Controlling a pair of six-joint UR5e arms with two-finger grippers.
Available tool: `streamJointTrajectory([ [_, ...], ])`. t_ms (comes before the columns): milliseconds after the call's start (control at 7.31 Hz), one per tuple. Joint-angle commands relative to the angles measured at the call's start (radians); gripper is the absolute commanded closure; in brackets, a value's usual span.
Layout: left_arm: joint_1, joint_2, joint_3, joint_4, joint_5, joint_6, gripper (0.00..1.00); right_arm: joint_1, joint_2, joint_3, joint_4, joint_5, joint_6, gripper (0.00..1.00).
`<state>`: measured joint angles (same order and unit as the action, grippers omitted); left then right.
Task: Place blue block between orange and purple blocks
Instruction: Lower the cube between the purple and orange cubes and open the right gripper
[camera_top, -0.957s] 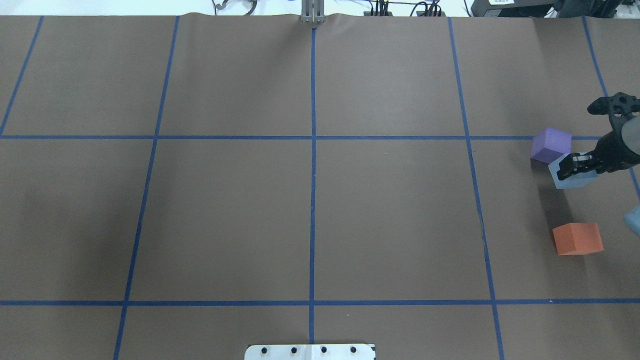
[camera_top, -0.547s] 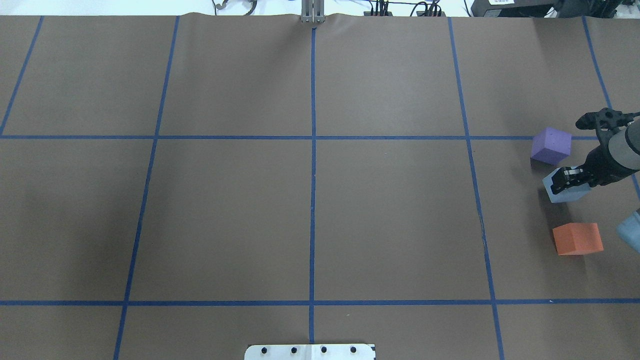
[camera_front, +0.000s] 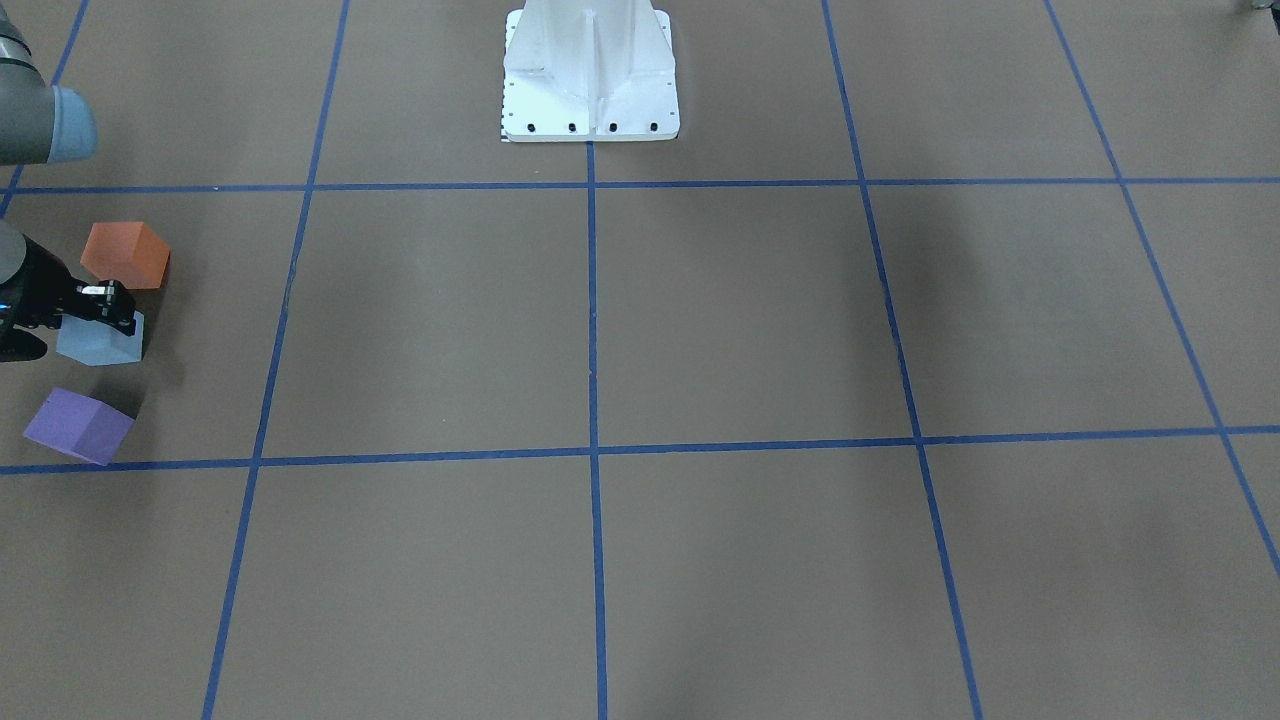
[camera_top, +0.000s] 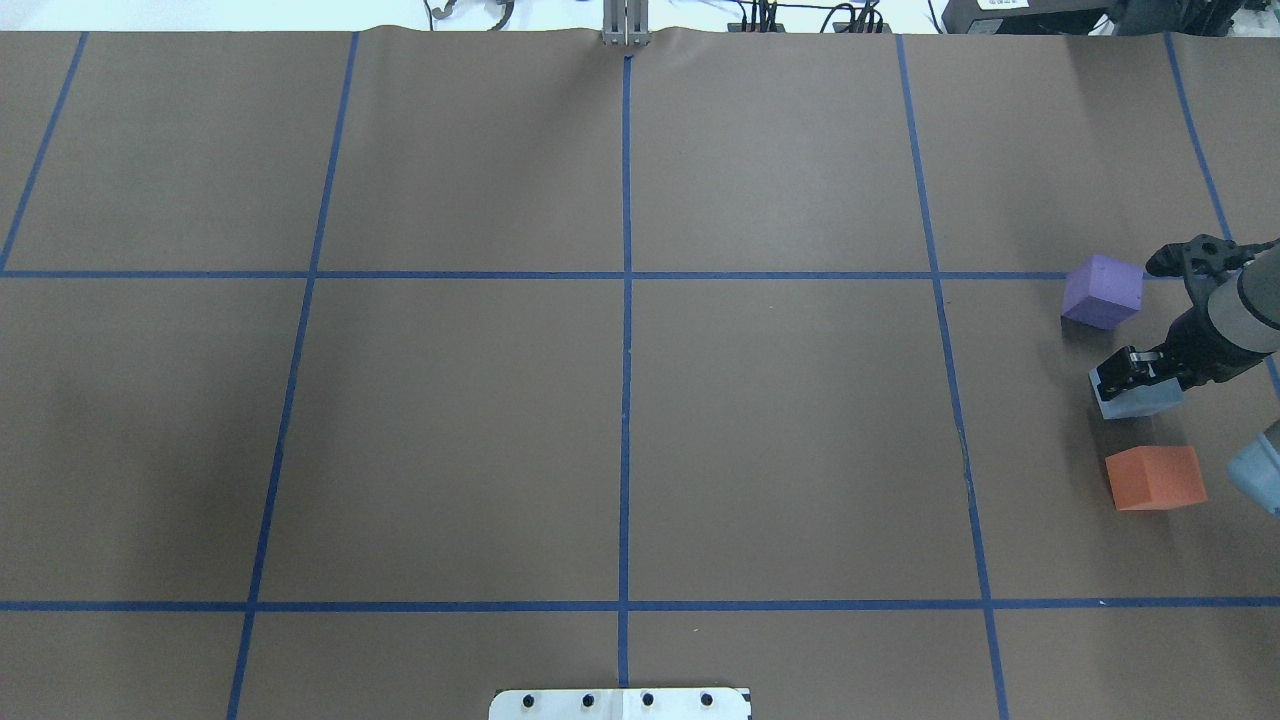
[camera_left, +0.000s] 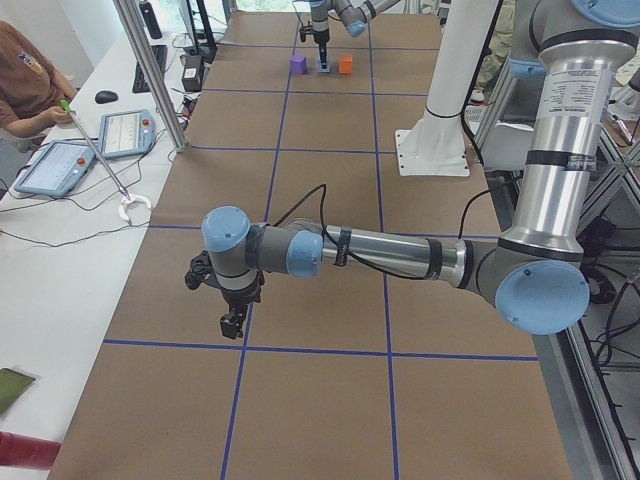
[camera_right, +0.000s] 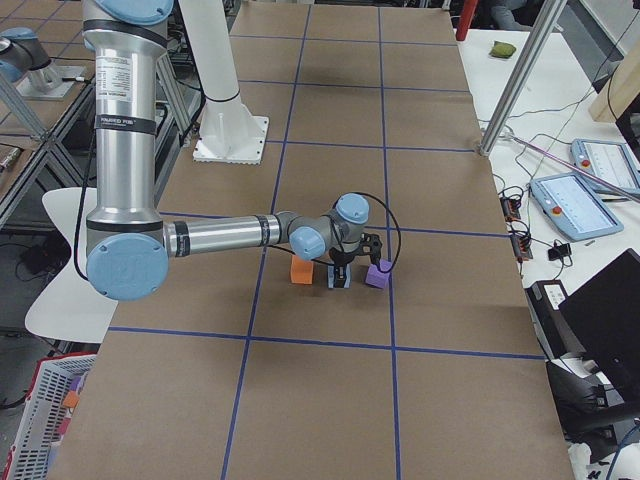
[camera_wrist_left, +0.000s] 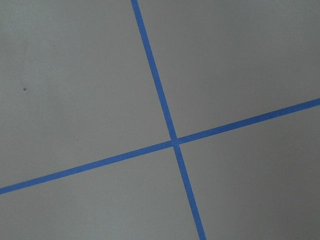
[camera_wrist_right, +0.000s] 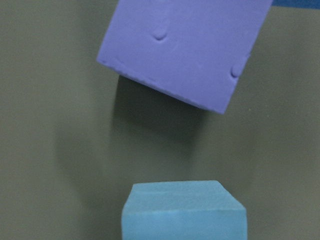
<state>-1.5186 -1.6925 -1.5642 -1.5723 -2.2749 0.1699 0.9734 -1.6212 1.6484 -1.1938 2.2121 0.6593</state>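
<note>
My right gripper (camera_top: 1128, 376) is opening around the light blue block (camera_top: 1140, 400), low over the brown table at the far right. The block is between the purple block (camera_top: 1102, 291) and the orange block (camera_top: 1155, 478), apart from both. In the front-facing view the gripper (camera_front: 102, 304) is letting go of the blue block (camera_front: 98, 340) between the orange (camera_front: 125, 255) and the purple (camera_front: 78, 425). The right wrist view shows the blue block (camera_wrist_right: 184, 212) below the purple one (camera_wrist_right: 185, 50). My left gripper (camera_left: 232, 322) hangs over bare table; I cannot tell if it is open.
The table is brown paper with a blue tape grid (camera_top: 626, 275). The robot's white base (camera_front: 590, 75) stands at the near edge. An operator and tablets (camera_left: 60, 165) are on a side desk beyond the table.
My right gripper has carried the blue block away from the purple block towards the orange one and brought it lower. The purple and orange blocks have not moved.
</note>
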Motion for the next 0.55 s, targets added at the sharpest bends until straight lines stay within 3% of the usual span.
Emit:
streamJointTrajectory([
  [0, 0.0, 0.0, -0.001, 0.0, 0.002, -0.001, 0.0, 0.005, 0.001, 0.011, 0.003, 0.006, -0.001, 0.0],
  [410, 0.0, 0.0, -0.001, 0.0, 0.002, 0.0, 0.0, 0.118, -0.032, 0.137, -0.012, 0.02, -0.051, 0.0],
])
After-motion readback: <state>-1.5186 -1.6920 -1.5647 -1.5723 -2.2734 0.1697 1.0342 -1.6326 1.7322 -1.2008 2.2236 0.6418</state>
